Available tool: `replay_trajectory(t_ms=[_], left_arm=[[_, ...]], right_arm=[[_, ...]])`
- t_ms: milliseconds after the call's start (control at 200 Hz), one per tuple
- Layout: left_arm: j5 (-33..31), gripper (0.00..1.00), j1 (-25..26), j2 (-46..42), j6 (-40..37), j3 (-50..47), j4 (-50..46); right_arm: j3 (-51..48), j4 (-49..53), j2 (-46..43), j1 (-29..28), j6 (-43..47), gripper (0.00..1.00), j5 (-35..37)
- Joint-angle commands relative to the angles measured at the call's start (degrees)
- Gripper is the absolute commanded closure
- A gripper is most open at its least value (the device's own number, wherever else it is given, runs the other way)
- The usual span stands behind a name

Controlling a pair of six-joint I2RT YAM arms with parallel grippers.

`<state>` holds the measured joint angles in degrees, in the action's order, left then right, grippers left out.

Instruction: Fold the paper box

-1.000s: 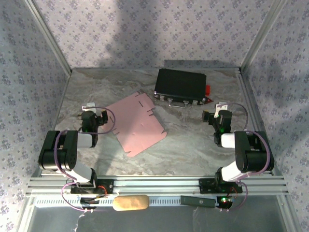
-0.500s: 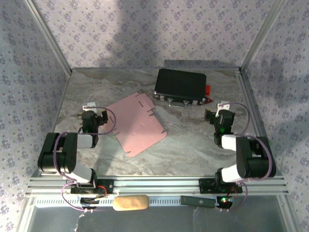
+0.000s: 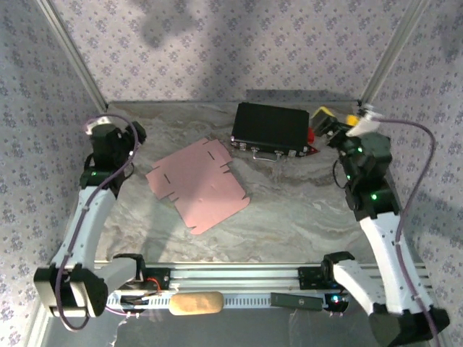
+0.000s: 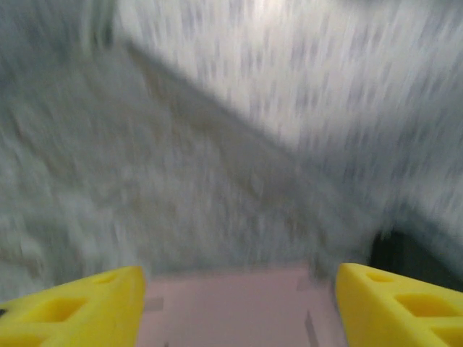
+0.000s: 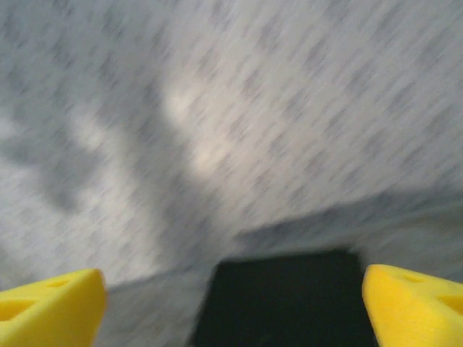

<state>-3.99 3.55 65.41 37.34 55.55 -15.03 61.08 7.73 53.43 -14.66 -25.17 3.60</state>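
Observation:
The paper box (image 3: 199, 184) is a flat pink card with cut slits, lying on the marble table left of centre. My left gripper (image 3: 134, 137) hovers raised beyond its back left corner. In the blurred left wrist view the pink card (image 4: 239, 307) shows low between the two yellow fingers (image 4: 79, 311), which stand wide apart, so the left gripper (image 4: 239, 318) is open and empty. My right gripper (image 3: 336, 117) hangs at the back right, beside the black case. Its yellow fingers (image 5: 51, 307) are spread, and the right gripper (image 5: 235, 311) is open and holds nothing.
A black hard case (image 3: 271, 129) (image 5: 282, 296) with a metal handle lies at the back, a red piece (image 3: 312, 135) at its right end. Patterned walls and metal posts (image 3: 69, 50) close in the table. A beige object (image 3: 196, 303) and a dark device (image 3: 296, 301) sit on the front rail.
Both arms have risen from a low folded posture and swung outward and back, the left to the back left, the right toward the black case. The pink card still lies flat.

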Motion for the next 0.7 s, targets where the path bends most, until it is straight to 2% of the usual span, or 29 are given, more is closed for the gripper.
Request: replay_trajectory(t_ms=[0, 70, 120, 190, 440, 695], left_arm=[[11.1, 0.34, 2.7, 6.2, 6.7, -5.7, -15.2], [11.8, 0.35, 3.5, 7.0, 7.2, -8.1, -14.0], [13.0, 0.40, 3.6, 7.0, 7.3, -9.7, -12.8], [14.3, 0.42, 3.6, 6.2, 7.8, -11.5, -11.9], [16.3, 0.36, 5.0, 2.4, 10.9, -18.5, -8.0], [19.8, 0.35, 6.1, 7.5, 12.8, -20.0, -1.5]], right_arm=[[0.2, 18.4, 12.2, -12.5, -4.2, 0.23, -4.3], [0.4, 14.4, 18.2, -16.7, -5.2, 0.28, -7.9], [0.4, 10.7, 22.4, -16.9, -6.1, 0.28, -12.6], [2.4, 9.0, 28.5, -16.9, -7.5, 0.29, -15.8], [14.2, 9.9, 47.4, -18.4, -6.8, 0.32, -20.7], [21.8, 12.2, 58.5, -18.5, -5.3, 0.34, -22.1]])
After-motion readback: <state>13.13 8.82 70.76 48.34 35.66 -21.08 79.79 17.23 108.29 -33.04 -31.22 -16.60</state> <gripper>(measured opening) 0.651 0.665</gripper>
